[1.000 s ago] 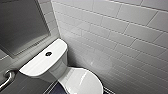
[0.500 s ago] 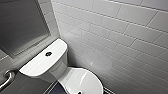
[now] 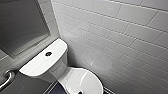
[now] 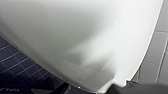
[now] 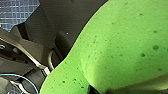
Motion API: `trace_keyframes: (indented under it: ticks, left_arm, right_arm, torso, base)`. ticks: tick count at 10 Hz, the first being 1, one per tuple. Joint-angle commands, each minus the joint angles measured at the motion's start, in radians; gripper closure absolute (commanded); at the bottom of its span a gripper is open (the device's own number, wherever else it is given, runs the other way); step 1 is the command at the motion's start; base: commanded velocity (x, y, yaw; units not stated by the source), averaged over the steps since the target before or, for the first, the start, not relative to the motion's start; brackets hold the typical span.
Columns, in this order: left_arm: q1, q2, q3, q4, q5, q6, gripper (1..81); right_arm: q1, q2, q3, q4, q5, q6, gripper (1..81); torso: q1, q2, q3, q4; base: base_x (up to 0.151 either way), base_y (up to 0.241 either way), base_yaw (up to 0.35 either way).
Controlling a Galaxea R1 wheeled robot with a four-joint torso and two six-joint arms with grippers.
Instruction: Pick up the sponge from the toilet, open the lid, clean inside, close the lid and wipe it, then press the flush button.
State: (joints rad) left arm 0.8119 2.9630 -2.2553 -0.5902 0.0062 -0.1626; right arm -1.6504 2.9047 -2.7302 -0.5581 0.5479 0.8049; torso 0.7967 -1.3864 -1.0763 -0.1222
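Although half a second has passed, the head view matches the earlier ones except for a dark gripper tip now at the lid's front: the toilet (image 3: 62, 72) sits in the lower left of the frame against the white tiled wall (image 3: 120, 32). The lid (image 3: 80, 81) is down over the bowl at the bottom centre. The flush button (image 3: 48, 53) shows as a dark spot on the tank top. Nothing on the toilet has shifted, so the lid-opening step looks not yet done.

The sponge (image 5: 120, 47) is off the toilet. In the right wrist view its green, pitted face looms close, creased where a dark part presses into it. I judge that the right gripper (image 5: 93, 89) is clenched on it, so the pickup seems complete.

The left wrist view looks along a glossy white curved surface, likely the lid or bowl, with the dark blue floor tiles (image 4: 15, 65) beyond. Whether the left gripper is released or clenched I cannot tell.
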Motion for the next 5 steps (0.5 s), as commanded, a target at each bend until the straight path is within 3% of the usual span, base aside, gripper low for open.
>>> trace_keyframes:
  ticks: [1, 5]
  left_arm:
    - [-0.148, 0.009, 0.031, -0.014, -0.003, 0.006, 1.0]
    - [-0.196, -0.059, 0.069, -0.092, -0.034, 0.006, 1.0]
  right_arm:
    - [-0.030, -0.017, -0.009, -0.014, -0.055, 0.002, 81.1]
    - [-0.032, -0.016, -0.009, -0.014, -0.055, 0.002, 81.1]
  torso:
    - [0.000, 0.000, 0.000, 0.000]
    - [0.000, 0.000, 0.000, 0.000]
  base:
    - [0.000, 0.000, 0.000]
    - [0.000, 0.000, 0.000]
